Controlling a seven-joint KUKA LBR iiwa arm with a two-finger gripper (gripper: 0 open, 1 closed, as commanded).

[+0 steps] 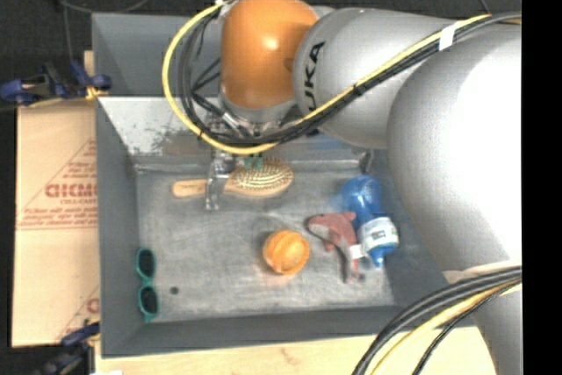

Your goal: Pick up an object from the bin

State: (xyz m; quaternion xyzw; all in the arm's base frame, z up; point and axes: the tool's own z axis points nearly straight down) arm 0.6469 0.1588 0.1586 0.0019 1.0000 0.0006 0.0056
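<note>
Though partly covered by the gripper [213, 196], plainly a wooden brush [263, 178]: lies flat on the floor of the bin [118, 189], close to the back wall, pale handle pointing to the view's left, oval bristled head to the right. Crossed at the neck, between handle and head, by the gripper coming straight down from above. Touching the wood or just over it: cannot tell which. Cannot tell either how far open, nor whether closed on anything.

Above that, an orange wrist cover [263, 48], looped about with yellow and black cables [173, 92], on a grey arm [421, 83] reaching in from the right and hiding the bin's back right corner.

Toward the front, well apart from the brush: an orange ball [285, 252], roughly mid-floor. Just right of it, a reddish-brown toy [334, 228], shape hard to make out, lying against a blue bottle [362, 198] with a white label, on its side near the right wall. Far off in the front left corner, green sunglasses [145, 281], lying along the left wall.
</note>
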